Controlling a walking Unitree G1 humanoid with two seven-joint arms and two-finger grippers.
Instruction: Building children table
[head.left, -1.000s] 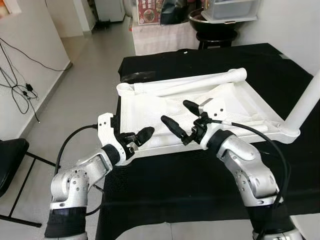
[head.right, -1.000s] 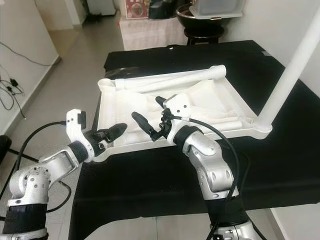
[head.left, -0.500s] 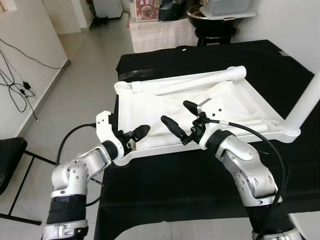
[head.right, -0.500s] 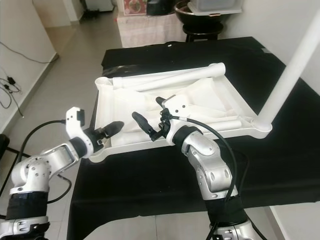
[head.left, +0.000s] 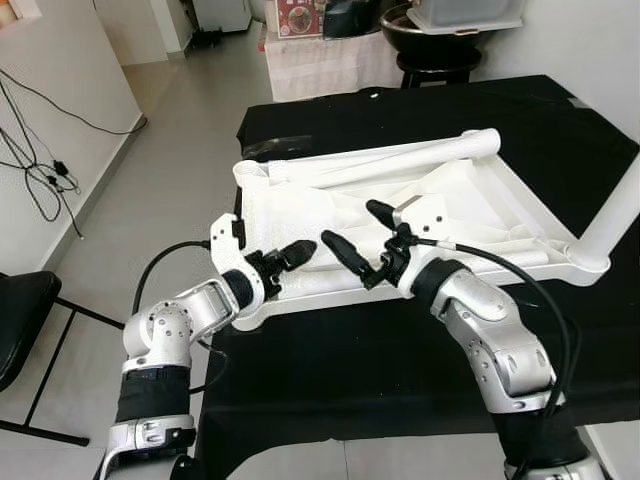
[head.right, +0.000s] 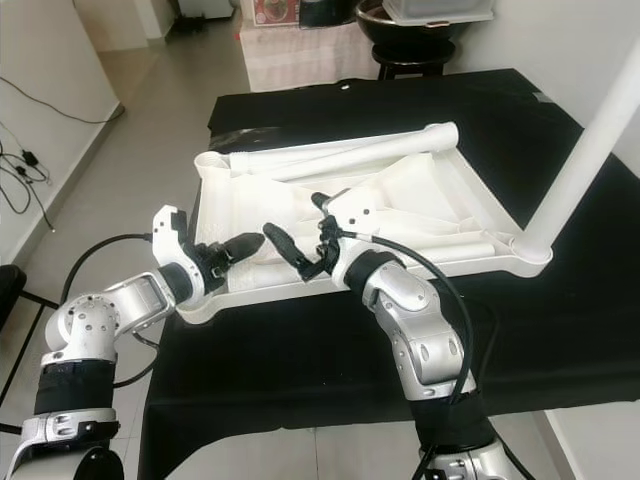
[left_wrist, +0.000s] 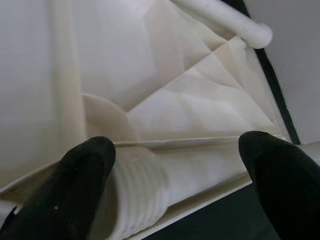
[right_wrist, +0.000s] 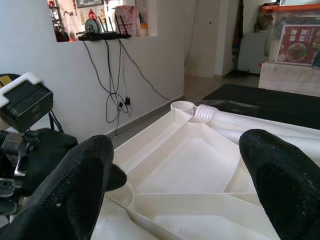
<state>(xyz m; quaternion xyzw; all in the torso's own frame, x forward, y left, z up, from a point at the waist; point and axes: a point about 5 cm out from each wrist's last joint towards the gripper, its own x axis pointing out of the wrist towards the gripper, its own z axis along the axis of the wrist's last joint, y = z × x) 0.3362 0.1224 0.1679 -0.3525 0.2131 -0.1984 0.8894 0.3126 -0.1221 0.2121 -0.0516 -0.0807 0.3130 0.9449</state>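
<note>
Lying upside down on black-draped table (head.left: 560, 130): white plastic children's tabletop (head.left: 300, 210), ribbed underside up. One white leg (head.left: 390, 158) lies loose along its far edge; another leg (head.left: 622, 200) stands screwed into near right corner socket. Left gripper (head.left: 283, 262) at near left corner, fingers (left_wrist: 80, 175) spread wide, threaded end of another loose leg between them, no grip. Right gripper (head.left: 357, 237) hovers above near edge, fingers (right_wrist: 75, 175) wide apart, holding nothing.
</note>
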